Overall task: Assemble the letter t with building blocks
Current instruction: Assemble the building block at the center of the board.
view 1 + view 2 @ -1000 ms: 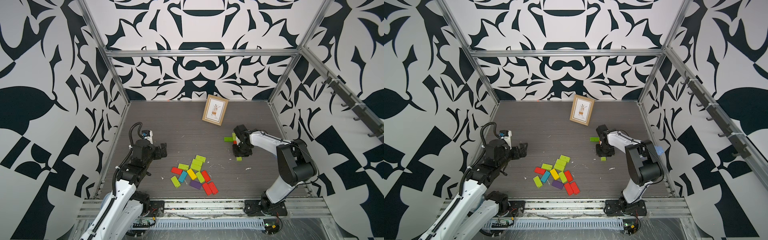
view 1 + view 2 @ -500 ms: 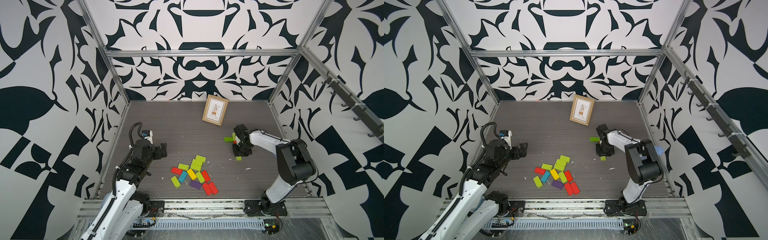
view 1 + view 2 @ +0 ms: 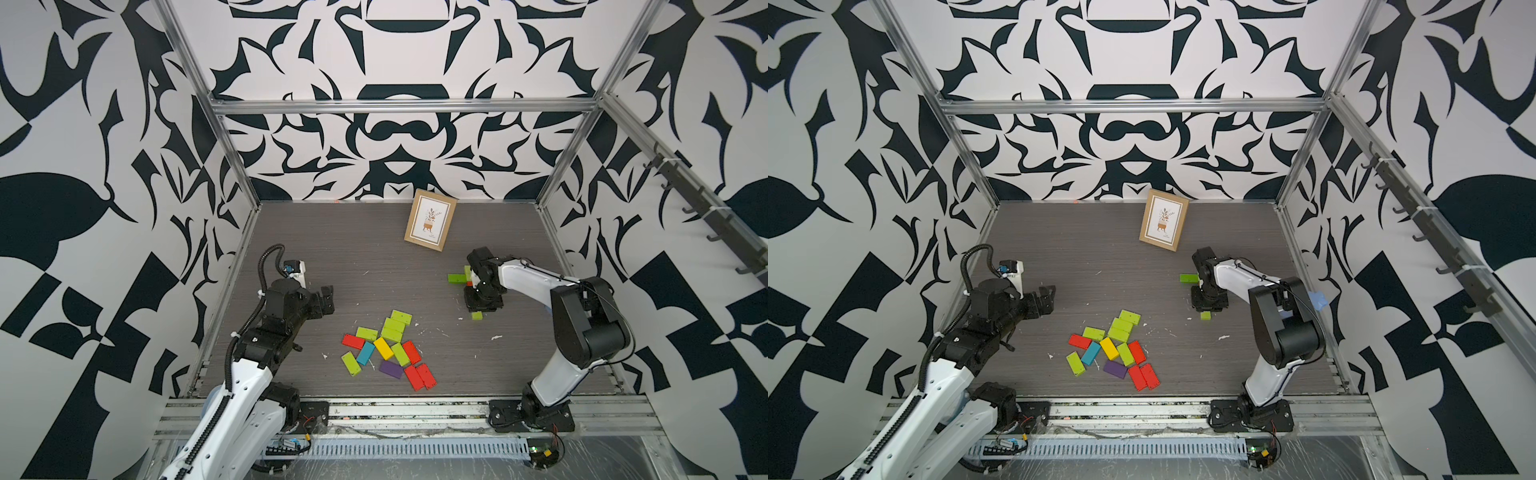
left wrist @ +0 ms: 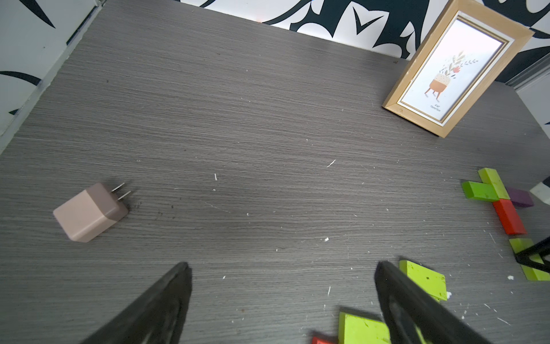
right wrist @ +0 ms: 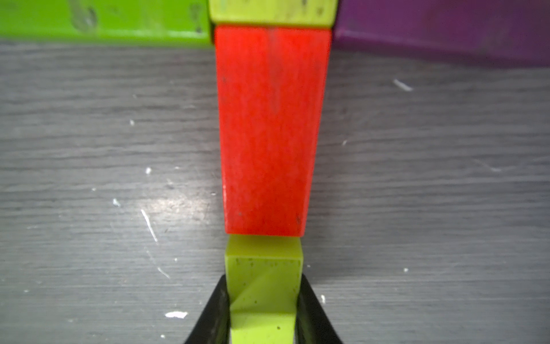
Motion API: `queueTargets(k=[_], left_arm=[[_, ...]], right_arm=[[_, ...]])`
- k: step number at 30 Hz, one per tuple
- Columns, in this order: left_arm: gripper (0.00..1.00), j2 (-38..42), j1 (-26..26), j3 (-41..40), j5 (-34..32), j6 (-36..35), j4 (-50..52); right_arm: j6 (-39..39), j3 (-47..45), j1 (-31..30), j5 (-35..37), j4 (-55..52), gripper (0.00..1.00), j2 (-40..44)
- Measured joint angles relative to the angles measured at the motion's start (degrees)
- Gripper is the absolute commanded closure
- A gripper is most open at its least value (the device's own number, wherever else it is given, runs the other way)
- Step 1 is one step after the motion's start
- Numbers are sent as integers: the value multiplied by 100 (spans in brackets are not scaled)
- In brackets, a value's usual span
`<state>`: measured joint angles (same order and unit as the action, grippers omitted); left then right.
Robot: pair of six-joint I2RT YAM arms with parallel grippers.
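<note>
Grey wood-grain table (image 3: 365, 266), matte, white crumbs on it. Wooden picture frame (image 3: 430, 219) at back. Left gripper (image 3: 328, 297) wide open, empty, near loose pile (image 3: 383, 348) of flat painted blocks. Right gripper (image 5: 263, 300) clamped on lime block (image 5: 263, 262). Its long axis runs in line with red block (image 5: 269, 128), end at red end; contact unclear. Crossbar: green block (image 5: 104, 18), purple block (image 5: 446, 29). Right arm nearer; next probably straight release.

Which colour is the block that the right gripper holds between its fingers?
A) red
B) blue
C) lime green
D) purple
C: in the right wrist view, the right gripper is shut on a lime green block, which lies end to end with the red block.
</note>
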<state>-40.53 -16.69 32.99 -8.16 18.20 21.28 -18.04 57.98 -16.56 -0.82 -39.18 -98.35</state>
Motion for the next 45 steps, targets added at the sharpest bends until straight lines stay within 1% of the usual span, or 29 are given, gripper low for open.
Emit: queueTargets(k=[14, 45], left_arm=[[0, -2, 0, 0, 0, 2, 0], [0, -20, 0, 0, 0, 0, 0]], right_arm=[[-26, 15, 11, 0, -2, 64, -35], [-107, 26, 35, 52, 90, 65, -50]])
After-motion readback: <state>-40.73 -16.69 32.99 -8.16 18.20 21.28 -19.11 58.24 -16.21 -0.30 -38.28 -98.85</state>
